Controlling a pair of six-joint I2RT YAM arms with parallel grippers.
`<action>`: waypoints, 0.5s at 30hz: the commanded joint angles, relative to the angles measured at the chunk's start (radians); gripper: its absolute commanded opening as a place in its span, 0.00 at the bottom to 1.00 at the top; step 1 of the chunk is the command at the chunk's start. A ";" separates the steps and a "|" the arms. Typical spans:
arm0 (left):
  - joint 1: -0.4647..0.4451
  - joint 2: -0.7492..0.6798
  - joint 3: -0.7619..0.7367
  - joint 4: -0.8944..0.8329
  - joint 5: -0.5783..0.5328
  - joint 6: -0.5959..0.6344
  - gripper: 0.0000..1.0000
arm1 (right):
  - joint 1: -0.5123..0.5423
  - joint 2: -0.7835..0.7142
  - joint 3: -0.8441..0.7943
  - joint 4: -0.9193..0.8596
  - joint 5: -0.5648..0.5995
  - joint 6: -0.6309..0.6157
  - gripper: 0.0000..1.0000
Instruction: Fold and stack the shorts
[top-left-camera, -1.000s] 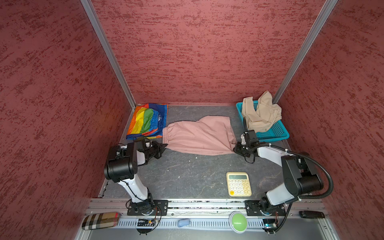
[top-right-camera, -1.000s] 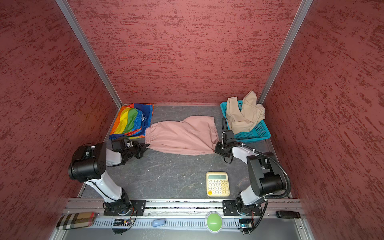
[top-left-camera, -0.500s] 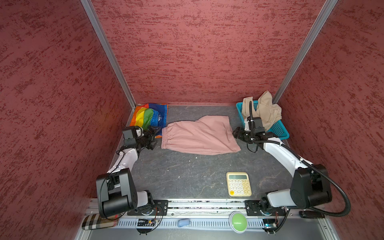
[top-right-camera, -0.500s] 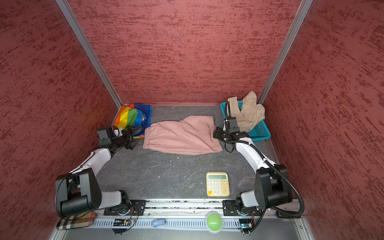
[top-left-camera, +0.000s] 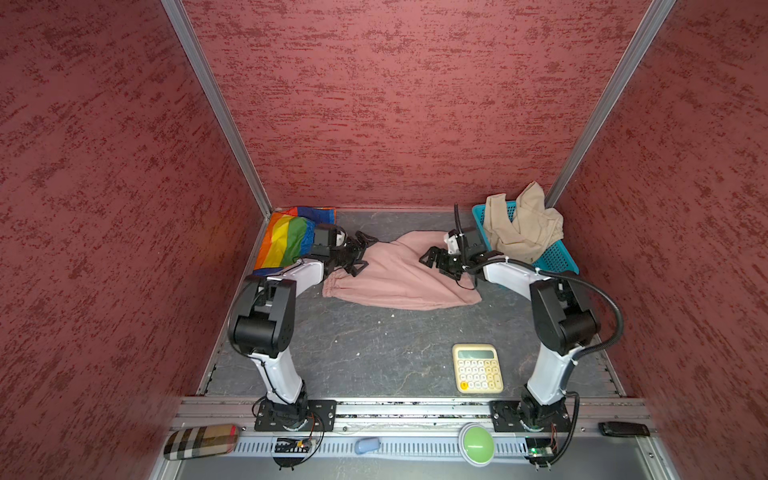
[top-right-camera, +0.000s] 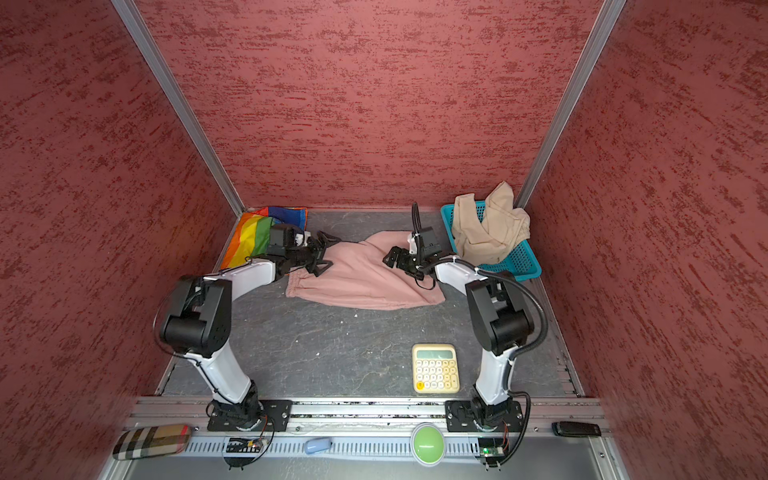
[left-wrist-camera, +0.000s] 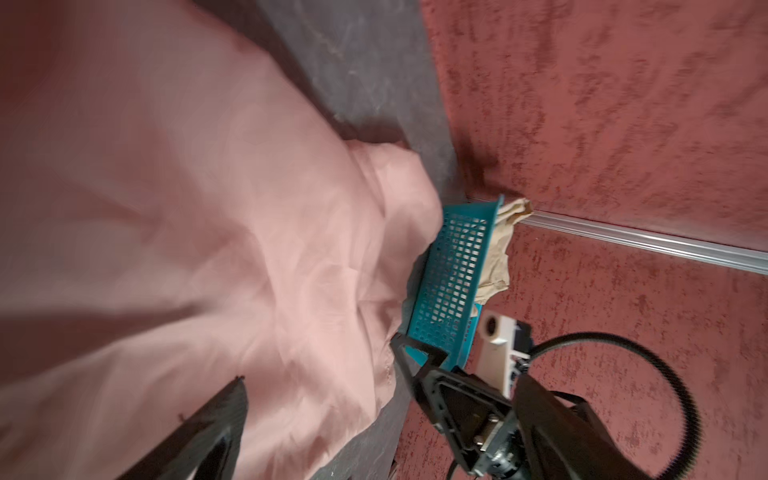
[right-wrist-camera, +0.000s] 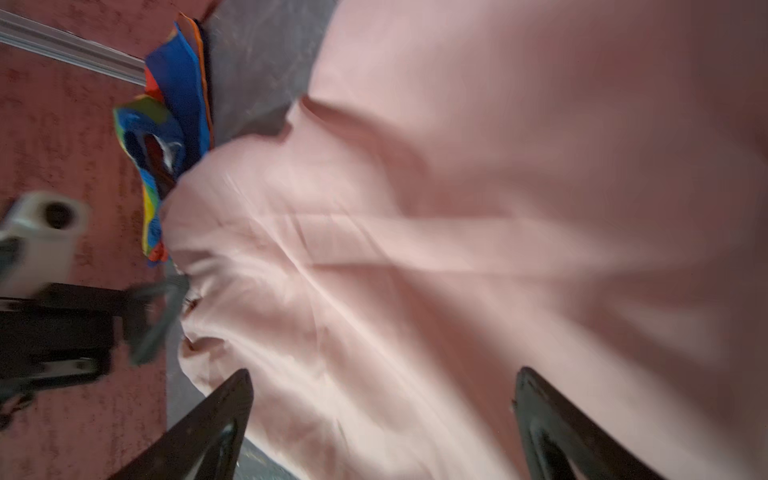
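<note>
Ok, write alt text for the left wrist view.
Dusty pink shorts lie spread over the dark table, filling most of the frame. Past them stands a teal perforated basket holding crumpled beige shorts, with the right gripper open beside it.

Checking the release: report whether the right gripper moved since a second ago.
Yes. In a top view the right gripper has moved left, away from the teal basket, over the pink shorts.
</note>
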 joint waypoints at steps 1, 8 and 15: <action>0.049 0.058 0.028 0.054 -0.015 -0.009 0.99 | -0.002 0.078 0.111 0.201 -0.156 0.098 0.99; 0.122 0.101 -0.018 0.065 -0.007 0.022 0.99 | -0.026 0.369 0.404 0.216 -0.191 0.139 0.99; 0.136 0.088 -0.122 0.123 0.014 0.007 0.99 | -0.094 0.542 0.605 0.124 -0.170 0.109 0.99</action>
